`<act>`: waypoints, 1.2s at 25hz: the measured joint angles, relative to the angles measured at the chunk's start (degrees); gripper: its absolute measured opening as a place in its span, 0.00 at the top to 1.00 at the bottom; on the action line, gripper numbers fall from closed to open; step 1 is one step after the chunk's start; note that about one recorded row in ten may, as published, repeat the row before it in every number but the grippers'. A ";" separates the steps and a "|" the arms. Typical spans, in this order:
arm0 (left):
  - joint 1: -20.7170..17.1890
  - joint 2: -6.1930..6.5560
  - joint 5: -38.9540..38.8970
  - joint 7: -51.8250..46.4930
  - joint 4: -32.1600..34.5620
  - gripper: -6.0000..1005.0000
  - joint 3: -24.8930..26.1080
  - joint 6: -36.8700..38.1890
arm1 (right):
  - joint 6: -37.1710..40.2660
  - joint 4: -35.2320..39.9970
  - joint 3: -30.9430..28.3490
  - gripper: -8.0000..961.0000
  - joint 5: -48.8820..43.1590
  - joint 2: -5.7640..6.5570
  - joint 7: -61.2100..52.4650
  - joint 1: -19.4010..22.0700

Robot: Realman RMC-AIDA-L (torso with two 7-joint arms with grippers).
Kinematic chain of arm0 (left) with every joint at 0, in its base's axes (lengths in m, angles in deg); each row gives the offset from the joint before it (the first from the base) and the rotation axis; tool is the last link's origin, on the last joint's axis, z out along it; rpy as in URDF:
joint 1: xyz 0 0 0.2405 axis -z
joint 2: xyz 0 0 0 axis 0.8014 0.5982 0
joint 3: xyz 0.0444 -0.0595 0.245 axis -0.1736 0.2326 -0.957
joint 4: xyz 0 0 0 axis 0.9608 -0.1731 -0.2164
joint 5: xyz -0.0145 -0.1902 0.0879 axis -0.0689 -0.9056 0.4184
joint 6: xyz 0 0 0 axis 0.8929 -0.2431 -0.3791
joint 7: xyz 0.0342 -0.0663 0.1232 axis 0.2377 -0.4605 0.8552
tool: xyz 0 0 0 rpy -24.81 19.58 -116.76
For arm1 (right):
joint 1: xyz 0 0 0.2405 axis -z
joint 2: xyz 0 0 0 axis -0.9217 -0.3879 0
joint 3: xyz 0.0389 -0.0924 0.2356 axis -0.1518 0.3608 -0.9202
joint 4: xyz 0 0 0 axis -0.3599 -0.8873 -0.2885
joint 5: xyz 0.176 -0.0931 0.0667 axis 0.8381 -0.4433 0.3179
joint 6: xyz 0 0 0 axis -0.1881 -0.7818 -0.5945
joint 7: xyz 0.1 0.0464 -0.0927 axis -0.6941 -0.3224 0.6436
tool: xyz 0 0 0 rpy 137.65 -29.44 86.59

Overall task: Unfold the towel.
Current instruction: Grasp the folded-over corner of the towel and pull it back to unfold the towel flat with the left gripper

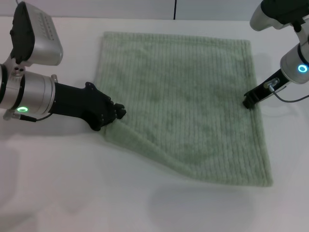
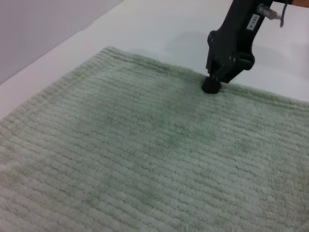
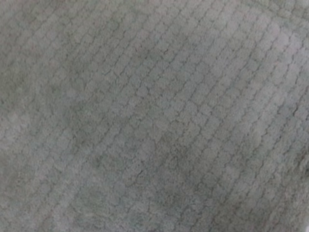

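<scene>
Towel point(image 1: 178, 106) lies spread on the white desk point(image 1: 72, 193). Left tool point(image 1: 115, 114) pinches its left edge; right tool point(image 1: 249, 101) presses the right edge, grip unclear. Right wrist view shows only ribbed cloth point(image 3: 154, 116); left wrist view catches the right tool point(image 2: 212, 86).

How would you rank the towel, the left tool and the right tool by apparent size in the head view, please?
1. towel, by far the largest.
2. left tool, at the towel's left edge.
3. right tool, on the right edge; it sits farther off, so this gap is unsure.
</scene>
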 joint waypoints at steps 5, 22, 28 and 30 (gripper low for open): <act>-0.28 -0.10 0.00 1.26 -0.24 0.93 0.40 -0.94 | 0.03 0.00 0.00 0.99 0.00 0.00 0.00 -0.02; -1.75 -1.30 -0.53 7.69 -2.47 0.87 8.29 -9.61 | 0.50 -0.01 -0.06 0.99 -0.01 0.35 0.00 0.11; -2.54 -1.36 -3.86 9.37 -3.86 0.86 10.47 -11.17 | 0.50 -0.01 -0.04 0.99 -0.01 0.45 0.00 0.23; -2.59 -1.33 -5.90 11.65 -3.86 0.86 12.98 -12.77 | 0.51 -0.01 -0.03 0.99 -0.01 0.49 0.00 0.24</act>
